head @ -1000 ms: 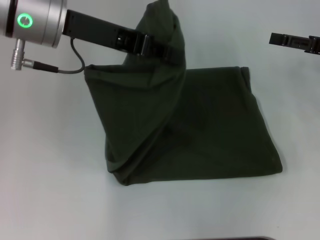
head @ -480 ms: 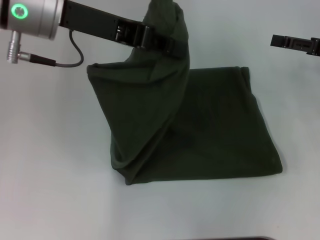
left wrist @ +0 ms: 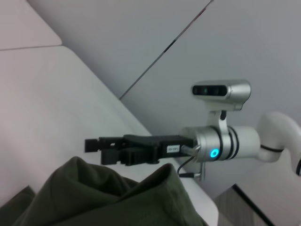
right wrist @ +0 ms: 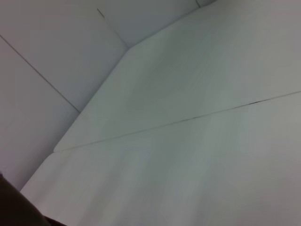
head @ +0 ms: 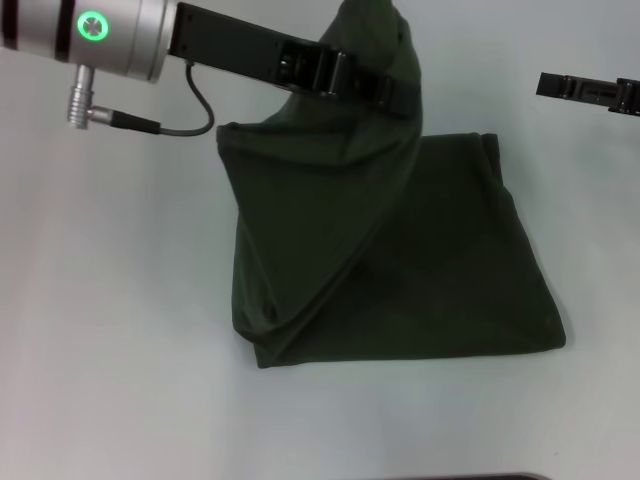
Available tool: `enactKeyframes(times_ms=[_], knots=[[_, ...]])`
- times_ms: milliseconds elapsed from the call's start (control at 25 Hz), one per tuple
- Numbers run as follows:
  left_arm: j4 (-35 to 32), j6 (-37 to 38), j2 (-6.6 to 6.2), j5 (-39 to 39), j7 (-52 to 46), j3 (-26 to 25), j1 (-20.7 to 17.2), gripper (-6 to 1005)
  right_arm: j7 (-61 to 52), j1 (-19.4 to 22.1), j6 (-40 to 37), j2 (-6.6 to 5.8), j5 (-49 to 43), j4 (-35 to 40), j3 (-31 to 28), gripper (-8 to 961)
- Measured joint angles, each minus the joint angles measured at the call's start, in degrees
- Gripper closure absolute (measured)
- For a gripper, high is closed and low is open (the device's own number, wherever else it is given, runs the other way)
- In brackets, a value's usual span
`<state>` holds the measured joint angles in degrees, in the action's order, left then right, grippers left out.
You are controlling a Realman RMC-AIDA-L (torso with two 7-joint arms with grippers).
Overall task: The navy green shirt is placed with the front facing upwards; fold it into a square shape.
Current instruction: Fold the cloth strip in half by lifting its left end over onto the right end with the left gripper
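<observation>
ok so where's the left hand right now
In the head view the left hand is up at the far edge of the navy green shirt, shut on a bunched fold lifted above the flat part on the table.

A plain white table (head: 110, 330) carries 1 item: the navy green shirt (head: 430, 270), plain green side up. Its folded body lies flat at the centre and right, lower edge towards the near side. The shirt's left part rises off the surface in a draped sheet.
</observation>
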<state>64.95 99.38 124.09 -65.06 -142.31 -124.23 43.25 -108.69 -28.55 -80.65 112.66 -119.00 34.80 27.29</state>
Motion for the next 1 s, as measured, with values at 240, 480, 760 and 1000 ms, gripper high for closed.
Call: enactKeyframes(times_ms=[240, 480, 760, 1000], knots=[[-4.2, -3.4, 0.03, -2.4, 1.9, 2.3, 0.1, 919, 0.0, 0.1, 0.0, 0.02, 0.0, 0.0, 0.0, 39], [-8.0, -5.9, 0.11, -4.5, 4.0, 4.8, 0.3, 917, 0.0, 0.1, 0.0, -0.01, 0.0, 0.0, 0.0, 39], [-11.7, -8.8, 0.21, -6.5, 6.2, 7.5, 0.4, 914, 0.0, 0.2, 0.0, -0.07, 0.0, 0.0, 0.0, 39], [-12.7, -10.8, 0.36, -8.0, 6.9, 10.2, 0.2, 912, 0.1, 0.3, 0.0, -0.03, 0.0, 0.0, 0.0, 39]])
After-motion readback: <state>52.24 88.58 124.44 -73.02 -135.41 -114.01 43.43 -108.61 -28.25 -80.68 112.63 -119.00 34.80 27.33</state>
